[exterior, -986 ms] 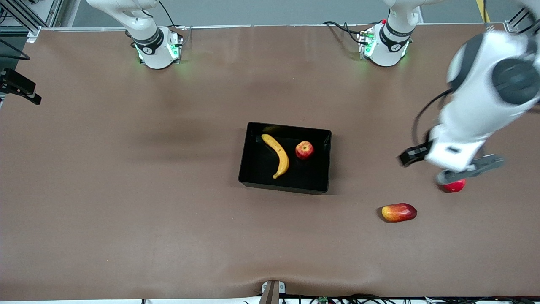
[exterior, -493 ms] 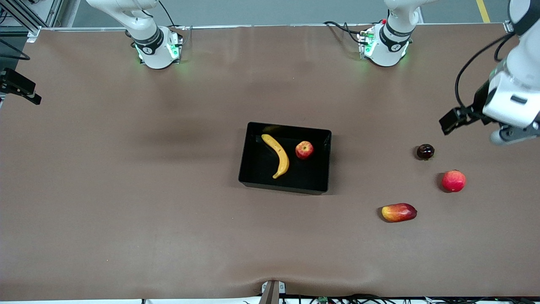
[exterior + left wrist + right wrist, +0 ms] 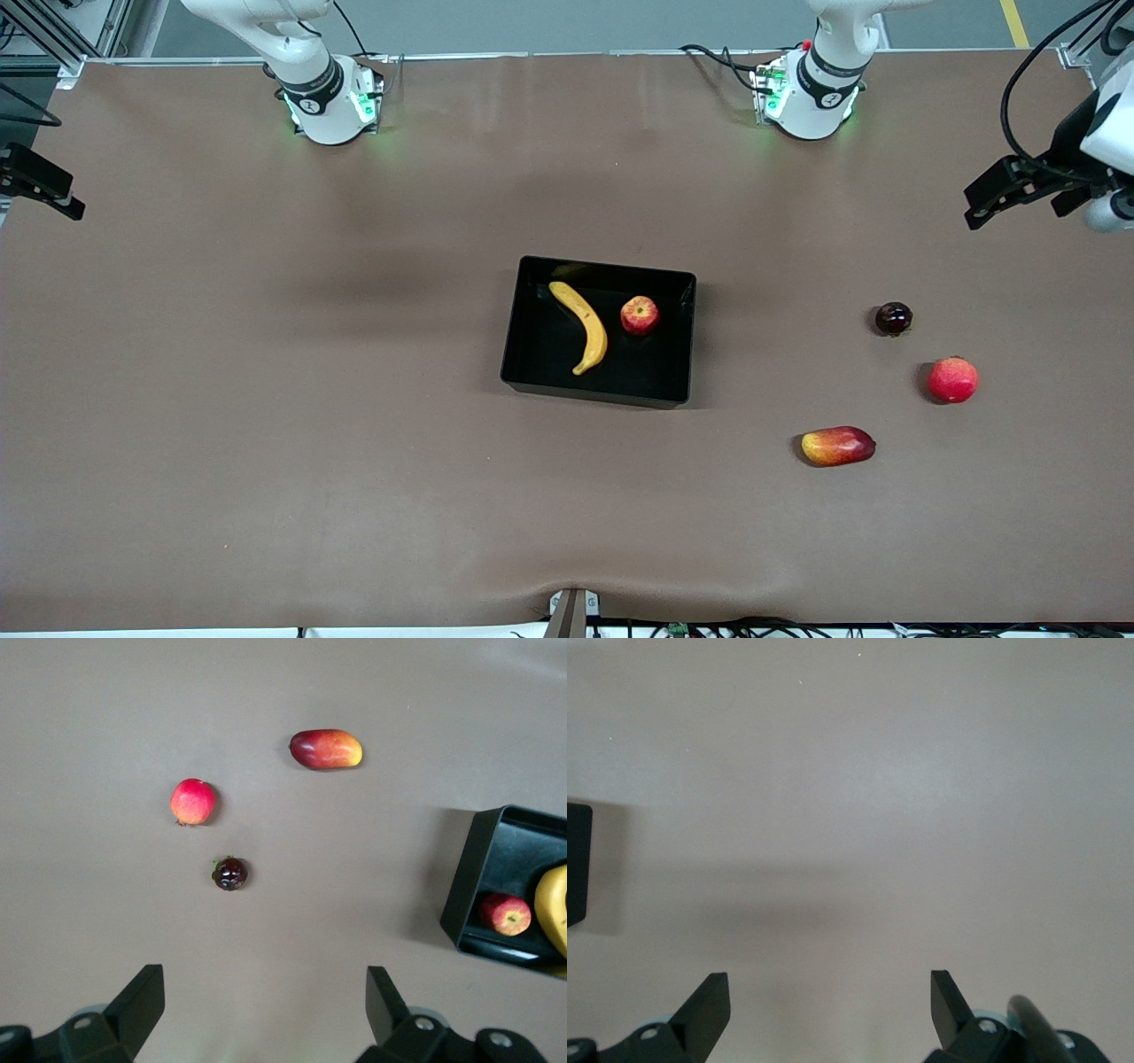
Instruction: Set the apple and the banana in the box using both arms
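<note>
Gaping wide and seemingly empty, left pincer (image 3: pixel 261 1005) and right pincer (image 3: pixel 830 1005) hover over bare table (image 3: pixel 266 399).

A robotics lab. Two white arms are bolted by their bases (image 3: pixel 330 106) to a brown-covered table (image 3: pixel 266 399). Loose cables (image 3: pixel 709 55) and aluminium framing (image 3: pixel 53 35) line its edge.

The box (image 3: pixel 599 330) stands in the middle of the table (image 3: pixel 266 399); its walls are the only raised obstacle there. Inside it, the banana (image 3: pixel 582 325) runs nearly the full depth and the apple (image 3: pixel 639 315) sits in the half toward the robots' bases, with bare floor between the apple and the wall nearer the front camera. Toward the left arm's end from the box, three loose fruits lie apart from each other: a dark small fruit (image 3: pixel 893 318), a pinkish-red round fruit (image 3: pixel 952 379) and a mango-like fruit (image 3: pixel 837 446), with passable gaps between them. Toward the right arm's end from the box, the table is bare.
</note>
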`<state>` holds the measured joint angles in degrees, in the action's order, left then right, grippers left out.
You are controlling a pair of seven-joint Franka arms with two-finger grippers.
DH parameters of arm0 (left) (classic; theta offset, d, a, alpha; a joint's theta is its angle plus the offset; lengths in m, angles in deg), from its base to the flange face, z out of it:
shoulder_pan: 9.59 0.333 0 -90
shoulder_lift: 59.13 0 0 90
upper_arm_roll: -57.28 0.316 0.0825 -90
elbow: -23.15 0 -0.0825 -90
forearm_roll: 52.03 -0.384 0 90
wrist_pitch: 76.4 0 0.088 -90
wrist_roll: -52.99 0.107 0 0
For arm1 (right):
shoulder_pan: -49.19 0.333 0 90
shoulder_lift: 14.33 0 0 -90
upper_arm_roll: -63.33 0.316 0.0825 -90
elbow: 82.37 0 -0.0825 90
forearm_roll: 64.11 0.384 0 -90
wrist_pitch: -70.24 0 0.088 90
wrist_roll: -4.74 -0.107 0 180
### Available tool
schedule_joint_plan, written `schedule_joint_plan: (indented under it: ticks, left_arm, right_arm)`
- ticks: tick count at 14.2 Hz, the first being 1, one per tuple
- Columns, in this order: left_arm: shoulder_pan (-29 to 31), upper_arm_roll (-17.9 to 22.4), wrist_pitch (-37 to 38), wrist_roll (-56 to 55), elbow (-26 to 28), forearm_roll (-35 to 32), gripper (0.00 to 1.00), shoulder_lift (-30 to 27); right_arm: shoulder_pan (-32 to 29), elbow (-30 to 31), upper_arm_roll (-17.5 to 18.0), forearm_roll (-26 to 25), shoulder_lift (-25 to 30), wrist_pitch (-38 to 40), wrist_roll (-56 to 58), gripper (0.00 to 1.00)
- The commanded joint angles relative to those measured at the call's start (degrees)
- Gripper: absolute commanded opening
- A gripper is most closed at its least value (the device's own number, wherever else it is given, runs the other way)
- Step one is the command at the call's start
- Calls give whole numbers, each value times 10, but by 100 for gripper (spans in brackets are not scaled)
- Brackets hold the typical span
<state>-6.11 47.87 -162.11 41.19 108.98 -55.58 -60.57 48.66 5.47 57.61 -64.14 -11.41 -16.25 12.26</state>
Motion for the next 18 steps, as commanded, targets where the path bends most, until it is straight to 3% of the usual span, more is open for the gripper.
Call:
schedule_joint_plan:
  ticks: [1,18]
  left_arm:
    - [-30,44,-2,20,28,28,100,-29]
    - [-37,41,17,6,3,30,100,-16]
  right_arm:
    - [-22,-12,9,-8,1,0,3,100]
    - [-47,-13,9,-8,-3,-31,5,100]
